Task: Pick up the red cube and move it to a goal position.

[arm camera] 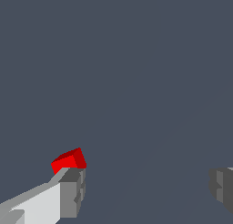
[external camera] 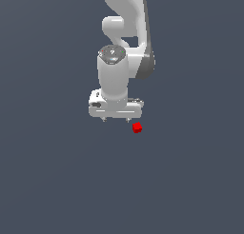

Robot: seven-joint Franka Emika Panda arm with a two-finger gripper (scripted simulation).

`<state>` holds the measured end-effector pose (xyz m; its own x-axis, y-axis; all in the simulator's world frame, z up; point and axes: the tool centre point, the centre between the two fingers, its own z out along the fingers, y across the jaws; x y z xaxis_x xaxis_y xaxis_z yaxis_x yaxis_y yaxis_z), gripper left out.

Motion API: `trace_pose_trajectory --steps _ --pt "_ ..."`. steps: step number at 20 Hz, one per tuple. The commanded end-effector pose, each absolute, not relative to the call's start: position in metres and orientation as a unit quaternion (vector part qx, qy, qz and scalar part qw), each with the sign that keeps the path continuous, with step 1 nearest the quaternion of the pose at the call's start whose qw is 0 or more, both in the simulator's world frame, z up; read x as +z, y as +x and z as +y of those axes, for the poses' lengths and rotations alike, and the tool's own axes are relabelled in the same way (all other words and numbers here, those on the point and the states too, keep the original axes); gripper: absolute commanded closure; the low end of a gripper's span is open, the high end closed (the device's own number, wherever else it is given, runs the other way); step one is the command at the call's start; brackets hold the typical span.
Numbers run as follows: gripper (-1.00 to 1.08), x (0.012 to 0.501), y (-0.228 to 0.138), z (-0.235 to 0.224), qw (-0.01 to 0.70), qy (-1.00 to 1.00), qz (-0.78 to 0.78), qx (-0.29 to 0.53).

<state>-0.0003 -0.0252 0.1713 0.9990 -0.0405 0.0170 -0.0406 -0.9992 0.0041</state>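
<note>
- Plain dark grey ground, exterior view: my gripper (external camera: 116,119) points down, jaws spread, empty; red cube (external camera: 137,128) just beside it toward the exterior view's right.
- Wrist view: fingers (arm camera: 72,192) wide apart, red cube (arm camera: 69,160) outside one fingertip, not between.

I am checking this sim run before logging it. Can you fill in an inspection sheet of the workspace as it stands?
Surface: plain dark grey ground, no markings seen.
Job's things: red cube lies free, off to the side of the end effector, not between its fingers; in the wrist view it sits just beyond one fingertip. No goal marker seen.
Clutter: nothing seen.
Grippers: end effector open, fingers wide apart, holding nothing.
Cables: nothing seen.
Surroundings: only the white arm; nothing else seen.
</note>
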Motion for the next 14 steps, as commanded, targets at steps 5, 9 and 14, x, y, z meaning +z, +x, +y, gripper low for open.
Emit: trace_pose_trajectory --steps 5,9,14 --pt "-0.92 0.167 -0.001 -0.021 0.002 1.0 -0.015 0.008" --pt "-0.92 0.152 -0.005 -0.01 0.002 1.0 0.003 0.007" --pt "-0.92 0.121 -0.014 0.013 0.001 0.999 0.04 0.006"
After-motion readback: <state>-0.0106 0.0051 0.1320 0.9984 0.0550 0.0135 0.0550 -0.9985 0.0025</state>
